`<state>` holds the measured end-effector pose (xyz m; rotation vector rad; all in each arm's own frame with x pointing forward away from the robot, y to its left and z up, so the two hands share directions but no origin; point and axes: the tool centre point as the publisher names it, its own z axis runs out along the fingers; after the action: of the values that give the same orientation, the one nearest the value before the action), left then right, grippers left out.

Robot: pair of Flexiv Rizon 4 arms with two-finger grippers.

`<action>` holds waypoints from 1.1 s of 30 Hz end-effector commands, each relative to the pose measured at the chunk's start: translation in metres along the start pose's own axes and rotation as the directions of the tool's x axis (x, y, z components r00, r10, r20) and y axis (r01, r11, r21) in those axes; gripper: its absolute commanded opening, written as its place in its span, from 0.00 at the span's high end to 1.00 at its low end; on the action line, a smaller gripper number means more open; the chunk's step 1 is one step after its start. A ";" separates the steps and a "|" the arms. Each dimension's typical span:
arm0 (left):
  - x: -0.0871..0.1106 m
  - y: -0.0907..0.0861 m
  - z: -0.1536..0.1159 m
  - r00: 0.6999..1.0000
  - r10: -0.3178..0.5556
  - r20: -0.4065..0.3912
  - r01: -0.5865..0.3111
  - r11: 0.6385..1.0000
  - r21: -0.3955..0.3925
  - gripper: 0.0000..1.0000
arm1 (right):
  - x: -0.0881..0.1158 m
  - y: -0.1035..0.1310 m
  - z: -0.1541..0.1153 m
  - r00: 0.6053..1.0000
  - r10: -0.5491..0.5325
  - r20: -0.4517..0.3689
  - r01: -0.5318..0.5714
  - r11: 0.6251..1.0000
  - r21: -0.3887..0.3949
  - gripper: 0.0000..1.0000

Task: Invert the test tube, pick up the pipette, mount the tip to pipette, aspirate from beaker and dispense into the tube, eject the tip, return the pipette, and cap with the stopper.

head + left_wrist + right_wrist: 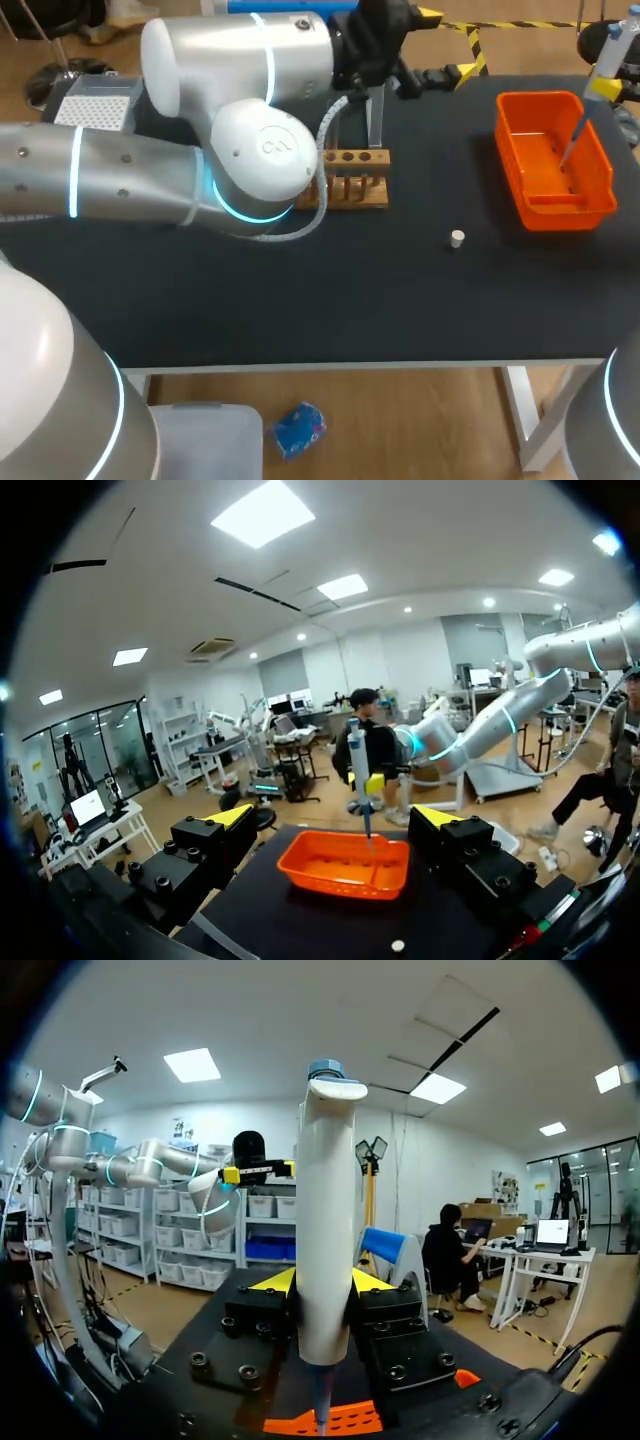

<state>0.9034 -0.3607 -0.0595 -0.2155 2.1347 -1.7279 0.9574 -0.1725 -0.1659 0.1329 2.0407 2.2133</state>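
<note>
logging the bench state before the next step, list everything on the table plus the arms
test tube rack: one, wooden, mid table, beside the left arm
test tube: one, clear, upright at the rack's back
bin: one, orange, right part of the table
stopper: one, white, on the table between rack and bin, touching neither
tip box: one, pale grey, far left
pipette: one, white with blue top, lower end over the bin
left pincer: open, empty, facing the bin
right pincer: shut on the pipette
</note>
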 end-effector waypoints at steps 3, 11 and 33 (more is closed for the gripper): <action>-0.002 -0.018 0.051 0.999 -0.035 0.014 0.035 0.999 -0.006 0.00 | -0.002 0.000 -0.002 1.000 0.001 -0.007 -0.001 1.000 0.000 1.00; 0.010 -0.037 0.099 0.987 -0.141 -0.079 0.141 0.990 -0.007 1.00 | -0.002 0.000 -0.002 1.000 0.001 -0.007 -0.001 1.000 0.000 1.00; 0.029 -0.052 0.133 0.956 -0.200 -0.217 0.214 0.976 0.046 1.00 | -0.002 0.000 -0.002 1.000 0.001 -0.007 -0.001 1.000 0.000 1.00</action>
<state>0.9200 -0.5032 -0.0333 -0.2683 2.3220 -1.9535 0.9578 -0.1729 -0.1661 0.1313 2.0412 2.2146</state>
